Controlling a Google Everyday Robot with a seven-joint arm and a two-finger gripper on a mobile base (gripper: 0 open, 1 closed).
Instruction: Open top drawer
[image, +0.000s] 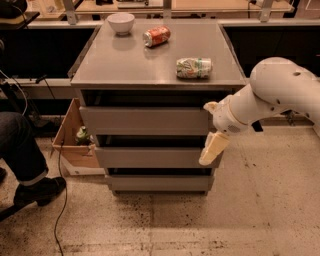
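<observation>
Presently, top drawer (145, 121): uppermost of three plain grey fronts in the grey cabinet (150, 62), directly under the cabinet's top slab, with a dark gap along its upper edge. The front looks pushed in.

Gripper (213, 146): at the right-hand end of the drawer fronts, in front of the cabinet's right corner. Its cream-coloured end slants down and to the left, overlapping the right end of the middle drawer front (150, 157) and sitting just below the lower right corner of the top drawer. A small cream nub shows higher up, level with the top drawer's upper right corner. Contact with any front cannot be told. The gripper is open.

Arm (280, 92): white and bulky, entering from the right edge. A large rounded joint sits high, level with the cabinet top, and the forearm runs down and to the left to a ringed wrist beside the top drawer's right edge.

On the cabinet top: white bowl (121, 22) at back left, red can (156, 36) lying on its side beside it, crumpled pale can (194, 68) lying near the front right.

Left of the cabinet: an open cardboard box (67, 150) on the floor; a person's trouser leg and dark shoe (37, 190).
</observation>
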